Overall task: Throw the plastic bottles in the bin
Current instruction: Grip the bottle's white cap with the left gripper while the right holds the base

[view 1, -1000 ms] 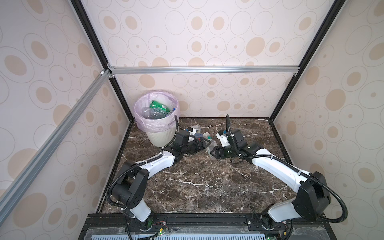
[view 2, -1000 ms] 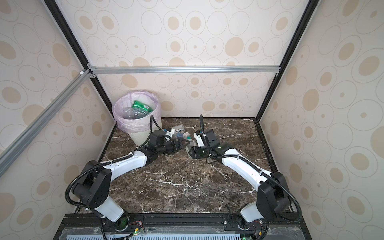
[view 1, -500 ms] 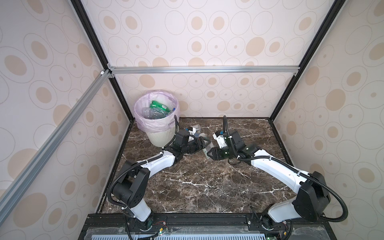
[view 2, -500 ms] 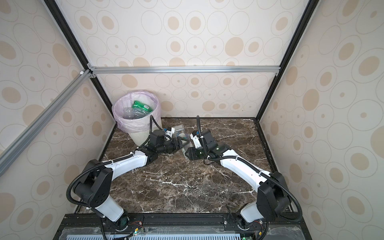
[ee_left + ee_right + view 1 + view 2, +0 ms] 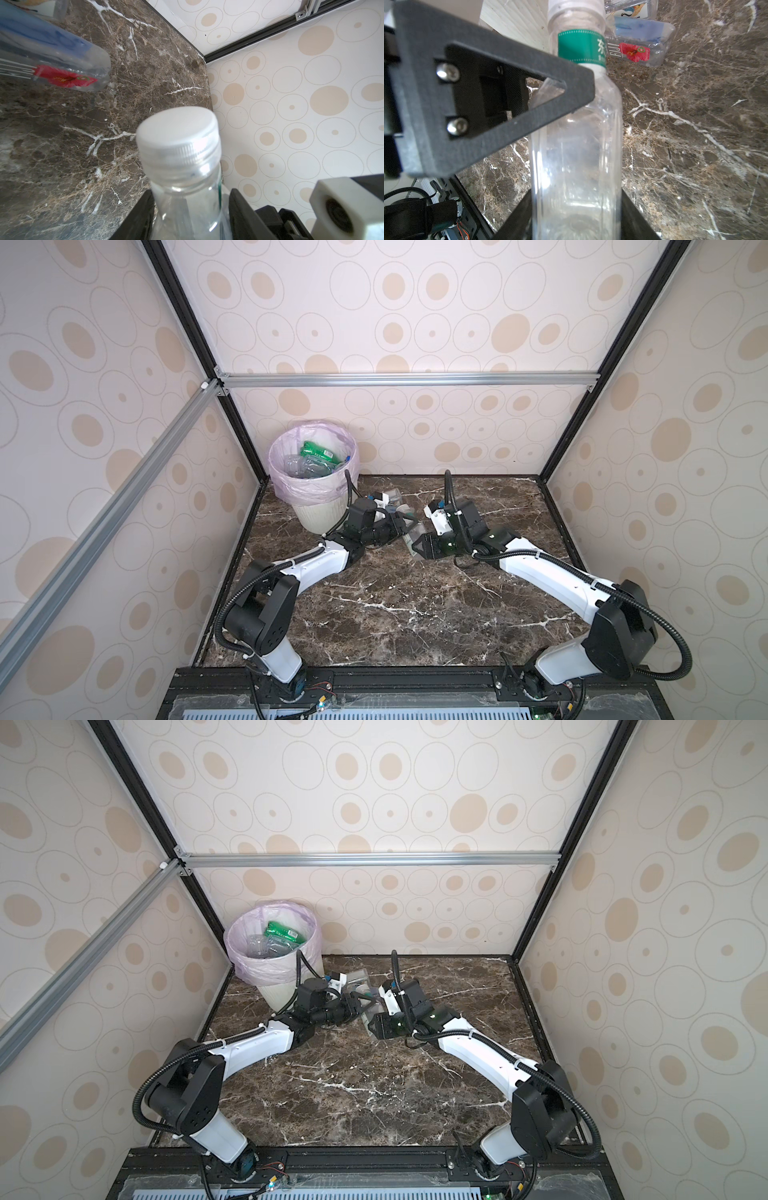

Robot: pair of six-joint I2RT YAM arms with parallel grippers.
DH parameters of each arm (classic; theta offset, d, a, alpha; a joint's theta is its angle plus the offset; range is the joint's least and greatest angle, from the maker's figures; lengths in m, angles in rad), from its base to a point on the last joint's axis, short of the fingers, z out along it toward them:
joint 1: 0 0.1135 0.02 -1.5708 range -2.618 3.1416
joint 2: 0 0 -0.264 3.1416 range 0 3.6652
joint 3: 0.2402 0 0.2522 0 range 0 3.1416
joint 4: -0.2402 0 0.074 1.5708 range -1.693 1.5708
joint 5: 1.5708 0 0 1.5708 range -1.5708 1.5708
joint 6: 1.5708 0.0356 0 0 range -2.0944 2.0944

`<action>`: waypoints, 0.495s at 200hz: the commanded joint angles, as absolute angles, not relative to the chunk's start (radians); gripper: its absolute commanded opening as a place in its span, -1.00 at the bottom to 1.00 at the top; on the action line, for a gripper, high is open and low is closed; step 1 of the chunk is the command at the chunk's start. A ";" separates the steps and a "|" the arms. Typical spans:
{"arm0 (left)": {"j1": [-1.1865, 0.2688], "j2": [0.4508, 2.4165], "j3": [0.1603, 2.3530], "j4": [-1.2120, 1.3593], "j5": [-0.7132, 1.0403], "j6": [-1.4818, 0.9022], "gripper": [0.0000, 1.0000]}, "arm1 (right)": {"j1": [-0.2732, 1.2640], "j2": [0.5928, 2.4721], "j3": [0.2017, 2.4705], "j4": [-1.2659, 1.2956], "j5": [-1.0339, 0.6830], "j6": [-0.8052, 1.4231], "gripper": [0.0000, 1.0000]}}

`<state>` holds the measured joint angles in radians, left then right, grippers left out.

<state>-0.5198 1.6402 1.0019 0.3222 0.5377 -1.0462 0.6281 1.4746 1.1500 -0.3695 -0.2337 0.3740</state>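
You've got both grippers on the same clear bottle (image 5: 577, 145). The right gripper (image 5: 576, 209) is clamped on the base end, with its jaws tight against both sides of the body. The left gripper (image 5: 190, 195) is closed on the shoulder just below the white cap (image 5: 176, 128), and both black jaws sit against the plastic there. In the right wrist view one of its fingers (image 5: 500, 99) lies across the neck, right under the green neck label (image 5: 579, 45).

In both top views the bottle bridges the gap between the two grippers. It sits mid-table toward the back wall, near the bin (image 5: 316, 516) but not in it. I can't tell you whether it's clear of the table (image 5: 395, 605) or resting on it.

The bin stands in the back-left corner with a pink bag (image 5: 291, 489) folded over its rim. Inside you can see a green bottle (image 5: 318, 452) lying on top of several clear bottles (image 5: 297, 464).

Two bottles are loose on the table:
- A blue-label bottle (image 5: 641, 45) with a red flower on it lies on its side, just beyond the cap end of the held one.
- A second loose bottle (image 5: 629, 5) sits right behind it, mostly cut off in the wrist views.

Both are close to the bin's base, beside the left gripper.
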 commanded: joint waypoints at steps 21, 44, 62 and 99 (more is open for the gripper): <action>-0.505 1.634 0.994 0.344 0.542 -1.051 0.03 | 0.637 1.482 1.177 -0.365 -0.233 0.373 0.21; -0.497 1.630 0.993 0.339 0.538 -1.048 0.02 | 0.638 1.478 1.178 -0.368 -0.233 0.370 0.30; -0.488 1.624 0.990 0.334 0.537 -1.046 0.01 | 0.638 1.473 1.177 -0.370 -0.232 0.370 0.37; -0.471 1.605 0.986 0.317 0.532 -1.039 0.00 | 0.638 1.456 1.180 -0.372 -0.233 0.368 0.49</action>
<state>-0.4911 1.6398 0.9852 0.3210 0.5369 -1.0470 0.6281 1.4746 1.1507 -0.3721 -0.2321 0.3752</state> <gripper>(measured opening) 0.510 0.734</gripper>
